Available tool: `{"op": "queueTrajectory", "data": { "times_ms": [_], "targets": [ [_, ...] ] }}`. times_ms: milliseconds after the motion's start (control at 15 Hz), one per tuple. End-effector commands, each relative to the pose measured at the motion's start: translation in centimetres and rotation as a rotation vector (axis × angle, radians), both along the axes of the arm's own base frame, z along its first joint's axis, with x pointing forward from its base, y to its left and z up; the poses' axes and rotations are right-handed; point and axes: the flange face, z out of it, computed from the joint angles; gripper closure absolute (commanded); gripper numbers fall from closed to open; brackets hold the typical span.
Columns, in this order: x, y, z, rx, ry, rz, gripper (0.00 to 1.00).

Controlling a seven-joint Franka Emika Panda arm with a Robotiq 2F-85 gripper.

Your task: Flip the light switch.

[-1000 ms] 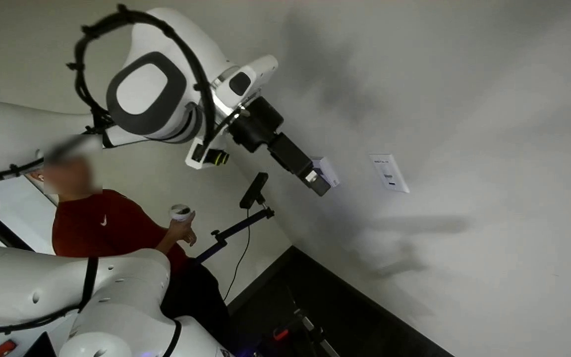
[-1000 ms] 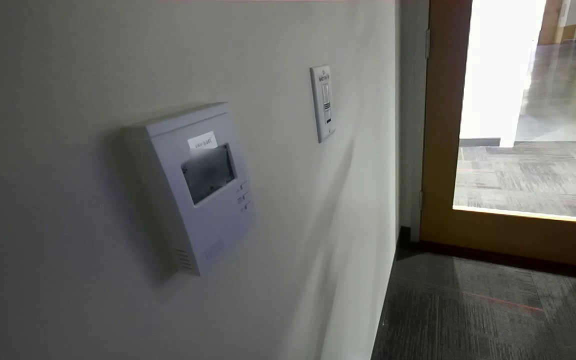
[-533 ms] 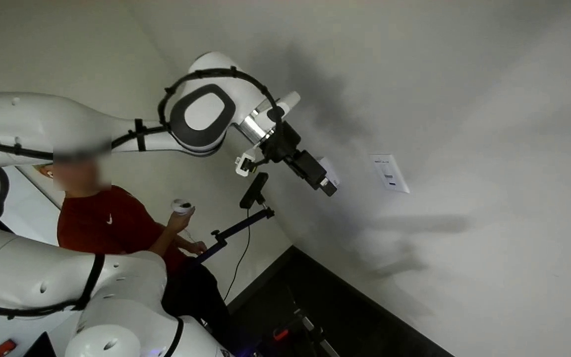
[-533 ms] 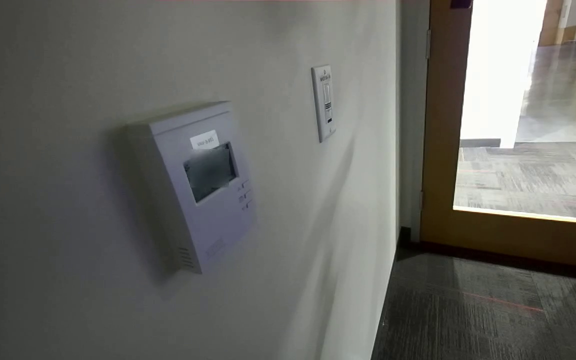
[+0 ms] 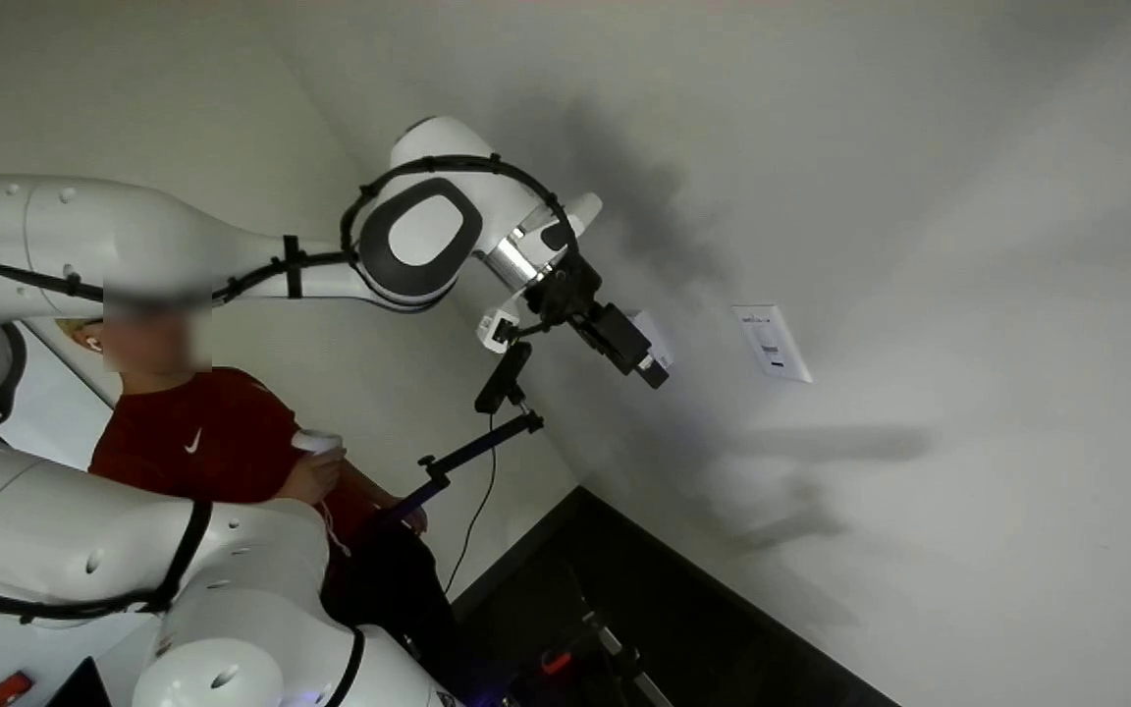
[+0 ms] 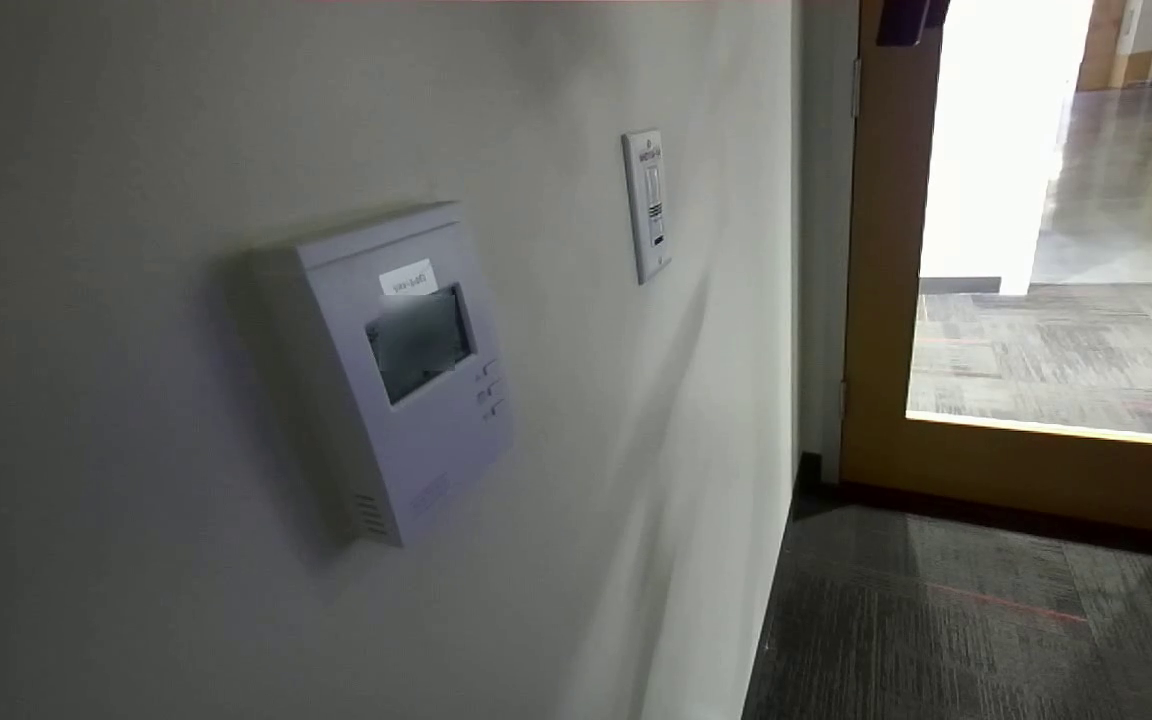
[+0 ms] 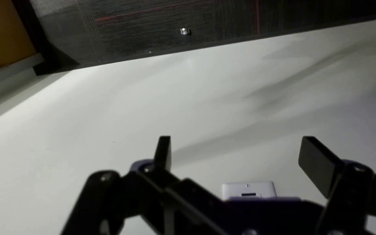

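Plainly, the switch sits apart, beyond the hand.

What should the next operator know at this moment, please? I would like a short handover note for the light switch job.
Fingers: open, holding nothing.
Light switch: white plate on the wall, between the screen panel and the door in an exterior view; partly hidden in the wrist view. The fingers stand apart from it.
Done: no flip can be confirmed; whether it is on or off cannot be read.
Left: bring the fingers to the switch, then flip it, probably best keeping clear of the panel.
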Motion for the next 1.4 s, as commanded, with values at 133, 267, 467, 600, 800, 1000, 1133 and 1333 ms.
{"op": "queueTrajectory", "data": {
  "times_ms": [133,267,467,600,800,1000,1133,1333],
  "targets": [
    [1.5,-1.4,-1.9,0.192,-0.179,-0.127,0.41],
    [1.7,-1.8,-3.4,0.209,-0.215,-0.144,0.58],
    [2.0,-1.5,-6.0,0.224,-0.24,-0.141,0.8],
    [2.3,-0.9,-7.4,0.223,-0.269,-0.116,0.95],
    [3.0,-0.1,-9.3,0.215,-0.307,-0.081,1.0],
    [3.8,0.0,-11.0,0.21,-0.344,-0.065,1.0],
    [4.4,0.5,-11.8,0.213,-0.374,-0.047,1.0],
    [3.8,0.7,-12.0,0.217,-0.357,-0.057,0.99]
  ]
}}
